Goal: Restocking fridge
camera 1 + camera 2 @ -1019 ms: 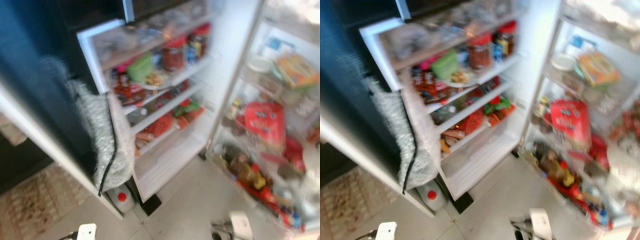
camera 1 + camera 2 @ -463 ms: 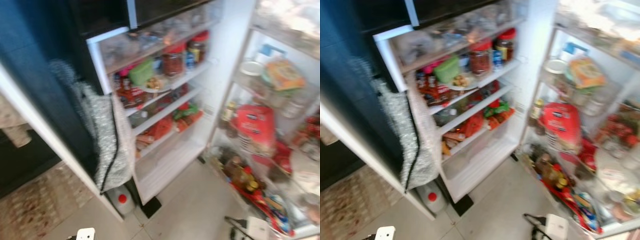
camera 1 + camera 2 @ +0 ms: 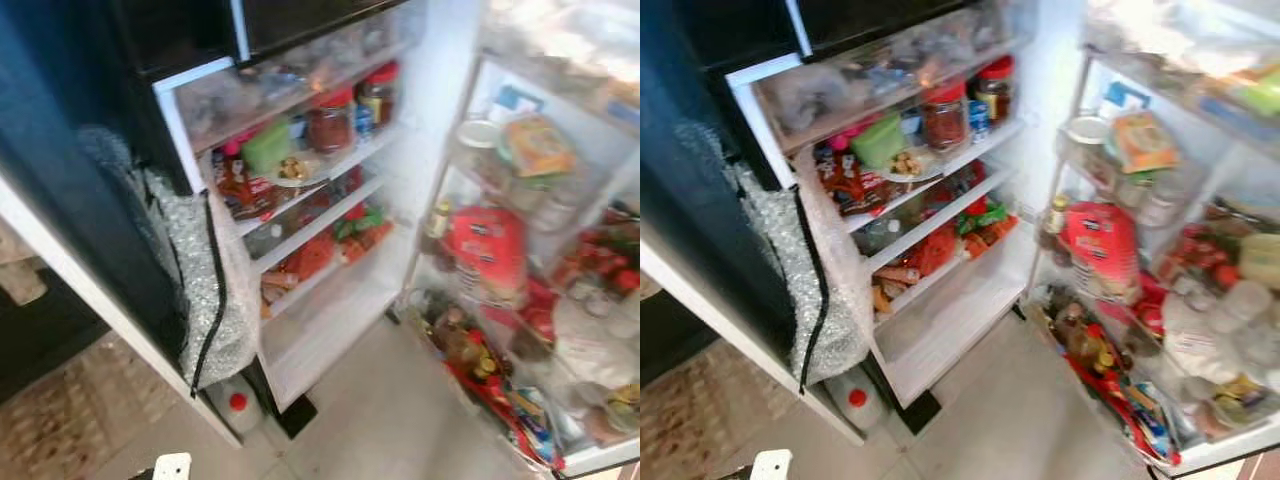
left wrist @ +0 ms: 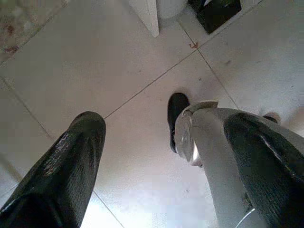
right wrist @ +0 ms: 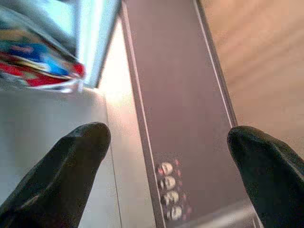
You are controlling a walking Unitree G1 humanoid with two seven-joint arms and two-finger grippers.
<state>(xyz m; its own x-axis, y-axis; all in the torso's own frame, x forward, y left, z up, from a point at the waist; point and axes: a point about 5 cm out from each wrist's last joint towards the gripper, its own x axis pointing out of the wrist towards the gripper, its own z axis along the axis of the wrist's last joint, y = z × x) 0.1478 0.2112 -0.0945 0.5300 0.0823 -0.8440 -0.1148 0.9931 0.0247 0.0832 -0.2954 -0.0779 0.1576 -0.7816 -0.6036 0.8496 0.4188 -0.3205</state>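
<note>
Pale tiled floor point(image 3: 400, 420) underfoot, patterned rug point(image 3: 70, 410) at the left edge. Open fridge point(image 3: 330, 330) straight ahead, white inside, shelves crowded: red-lidded jars point(image 3: 332, 115) and a green tub point(image 3: 268, 148) on an upper shelf, red and green packets point(image 3: 350, 225) lower down, bottom shelf bare. Fridge door point(image 3: 1200, 455) swung wide on the right, racks packed with a red bag point(image 3: 488, 250), an orange carton point(image 3: 538, 145), bottles point(image 3: 470, 350) and small pots. Dark blue panel point(image 3: 70, 200) on the left, grey speckled cloth point(image 3: 215, 300) hanging beside the fridge body. White jug with a red cap point(image 3: 236, 403) on the floor just below that cloth. Left gripper point(image 4: 166, 156) hanging low over the tiles, fingers spread apart, nothing between them, beside the robot's silver leg point(image 4: 213, 147) and black foot point(image 4: 176, 114). Right gripper point(image 5: 166, 156) likewise spread wide and empty, aimed at a brown panel with small buttons point(image 5: 172, 190), near the colourful packets point(image 5: 38, 61) at the foot of the door.
</note>
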